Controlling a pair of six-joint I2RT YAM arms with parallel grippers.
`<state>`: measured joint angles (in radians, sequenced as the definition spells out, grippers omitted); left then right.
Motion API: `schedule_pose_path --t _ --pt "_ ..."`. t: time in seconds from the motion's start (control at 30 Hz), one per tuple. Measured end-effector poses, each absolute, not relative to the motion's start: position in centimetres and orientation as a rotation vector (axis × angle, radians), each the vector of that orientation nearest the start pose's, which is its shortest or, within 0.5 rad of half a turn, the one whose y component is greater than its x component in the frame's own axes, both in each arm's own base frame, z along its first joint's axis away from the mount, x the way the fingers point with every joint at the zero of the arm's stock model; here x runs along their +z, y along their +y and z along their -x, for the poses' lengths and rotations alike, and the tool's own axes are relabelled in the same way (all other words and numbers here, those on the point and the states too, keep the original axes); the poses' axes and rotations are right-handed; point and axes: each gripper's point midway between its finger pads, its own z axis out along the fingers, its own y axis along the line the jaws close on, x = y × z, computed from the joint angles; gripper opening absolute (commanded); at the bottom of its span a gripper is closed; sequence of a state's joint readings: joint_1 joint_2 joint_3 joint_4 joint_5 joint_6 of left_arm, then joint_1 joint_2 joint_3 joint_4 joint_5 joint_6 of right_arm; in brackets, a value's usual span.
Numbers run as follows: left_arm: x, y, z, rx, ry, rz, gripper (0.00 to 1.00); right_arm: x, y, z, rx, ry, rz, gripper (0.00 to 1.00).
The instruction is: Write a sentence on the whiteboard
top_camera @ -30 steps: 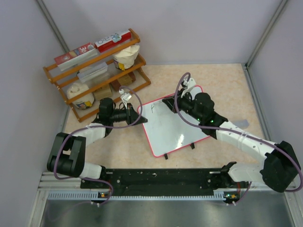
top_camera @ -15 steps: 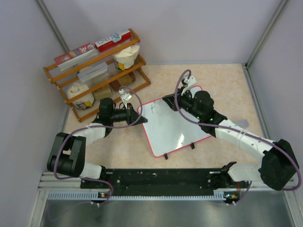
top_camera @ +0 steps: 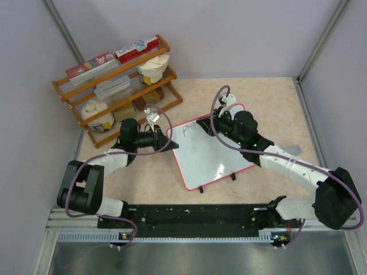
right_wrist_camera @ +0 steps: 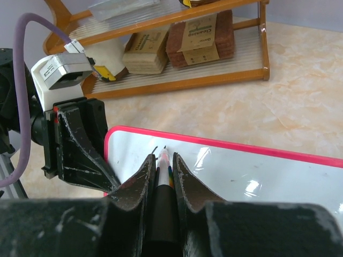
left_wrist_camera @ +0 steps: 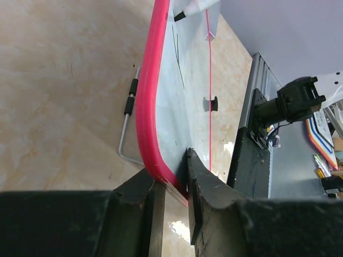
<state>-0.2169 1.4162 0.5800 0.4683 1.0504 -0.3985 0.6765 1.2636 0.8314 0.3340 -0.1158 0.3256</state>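
The whiteboard (top_camera: 212,157), white with a red rim, lies tilted at mid-table. My left gripper (top_camera: 170,143) is shut on its left corner, and the red rim (left_wrist_camera: 146,107) sits pinched between the fingers (left_wrist_camera: 206,187). My right gripper (top_camera: 202,124) is shut on a marker (right_wrist_camera: 163,163), tip down near the board's upper left corner (right_wrist_camera: 115,136). Of the sentence, only a few short black strokes (right_wrist_camera: 155,149) show beside the tip, and they appear again as thin lines (left_wrist_camera: 180,69) in the left wrist view.
A wooden shelf rack (top_camera: 117,86) with boxes and bags stands at the back left, close behind the left arm. A bent wire stand (left_wrist_camera: 126,134) lies under the board's edge. A black rail (top_camera: 189,215) runs along the near edge. Grey walls close in the sides.
The right gripper and its marker have shifted slightly over the board's upper left corner. The left gripper keeps its hold on the rim without moving.
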Motion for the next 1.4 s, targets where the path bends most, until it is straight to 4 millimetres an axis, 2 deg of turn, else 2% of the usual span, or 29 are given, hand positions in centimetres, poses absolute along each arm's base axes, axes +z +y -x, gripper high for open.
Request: schedule_pose_path --t 1.03,1.27,1.4 --pt "14.3 -22.3 -27.0 -1.407 1.924 -0.559 0.00 23.3 29.0 -29.5 0.894 1.736 0.412 0.00" --pt "14.4 -22.4 -27.0 -1.410 1.918 -0.568 0.00 23.5 28.7 -29.1 0.896 1.740 0.415 0.00" --pt "14.4 -22.4 -27.0 -1.410 1.918 -0.569 0.00 24.9 28.3 -28.6 0.908 1.708 0.403 0.00"
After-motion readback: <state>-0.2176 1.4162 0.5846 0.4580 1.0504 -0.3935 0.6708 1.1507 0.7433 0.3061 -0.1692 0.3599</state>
